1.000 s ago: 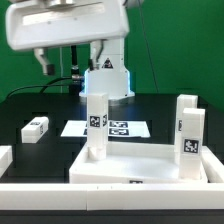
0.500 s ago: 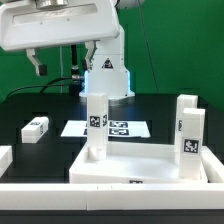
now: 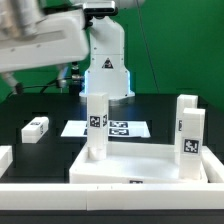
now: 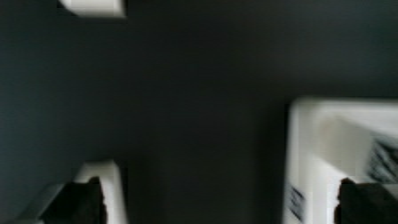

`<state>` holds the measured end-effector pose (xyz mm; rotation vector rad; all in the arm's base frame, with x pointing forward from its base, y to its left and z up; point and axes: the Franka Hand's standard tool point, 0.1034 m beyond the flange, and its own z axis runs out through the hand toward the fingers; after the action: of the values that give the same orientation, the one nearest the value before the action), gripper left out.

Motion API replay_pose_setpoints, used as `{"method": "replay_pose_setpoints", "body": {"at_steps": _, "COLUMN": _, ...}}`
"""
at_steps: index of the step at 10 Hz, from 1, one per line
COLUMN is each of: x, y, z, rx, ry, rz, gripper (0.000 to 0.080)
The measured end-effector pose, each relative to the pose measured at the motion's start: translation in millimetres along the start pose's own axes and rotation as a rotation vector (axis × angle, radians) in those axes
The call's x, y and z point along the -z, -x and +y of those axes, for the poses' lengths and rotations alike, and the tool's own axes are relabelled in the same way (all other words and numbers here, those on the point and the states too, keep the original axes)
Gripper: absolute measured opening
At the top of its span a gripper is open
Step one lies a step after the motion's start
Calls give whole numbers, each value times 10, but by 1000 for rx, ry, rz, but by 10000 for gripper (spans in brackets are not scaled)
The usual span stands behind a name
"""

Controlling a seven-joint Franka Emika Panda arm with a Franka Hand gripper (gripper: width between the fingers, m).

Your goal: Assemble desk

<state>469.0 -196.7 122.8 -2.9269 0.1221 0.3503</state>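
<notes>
The white desk tabletop [image 3: 140,171] lies near the front edge of the black table. Three white tagged legs stand upright in it, one at its back-left corner [image 3: 97,125] and two at its right side [image 3: 188,135]. A fourth leg [image 3: 35,128] lies loose at the exterior view's left. My hand [image 3: 40,40] is a blurred white shape high at the upper left, well above the parts. In the wrist view my gripper [image 4: 222,205] is open with nothing between the dark fingertips [image 4: 80,205]. A blurred white part [image 4: 338,140] shows beside it.
The marker board [image 3: 72,129] lies flat behind the tabletop. The robot base [image 3: 105,75] stands at the back centre. Low white rails run along the front [image 3: 60,190] and the left [image 3: 5,158]. A small white piece [image 4: 93,5] shows in the wrist view.
The arm's hand has swung from above the table's middle toward the exterior view's left and turned. The desk parts have not moved.
</notes>
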Motion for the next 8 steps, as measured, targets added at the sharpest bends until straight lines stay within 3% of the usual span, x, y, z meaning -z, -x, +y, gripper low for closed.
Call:
{"method": "replay_pose_setpoints", "body": {"at_steps": 1, "x": 32, "y": -20, "z": 85, "rx": -18, "ry": -5, "rz": -65, "gripper": 649}}
{"method": "replay_pose_setpoints", "body": {"at_steps": 5, "x": -67, "y": 30, "z": 55, "rx": -2, "ry": -6, "rz": -285, "gripper": 649}}
{"method": "replay_pose_setpoints", "body": {"at_steps": 6, "x": -256, "y": 59, "z": 146, "rx": -14, "ry": 21, "rz": -358, "gripper": 649}}
{"method": "replay_pose_setpoints", "body": {"at_steps": 7, "x": -484, "y": 209, "z": 239, "rx": -59, "ry": 12, "rz": -504, "gripper": 649}}
{"method": "replay_pose_setpoints", "body": {"at_steps": 8, "x": -574, "y": 214, "z": 269, "rx": -103, "ry": 14, "rz": -583, "gripper": 649}}
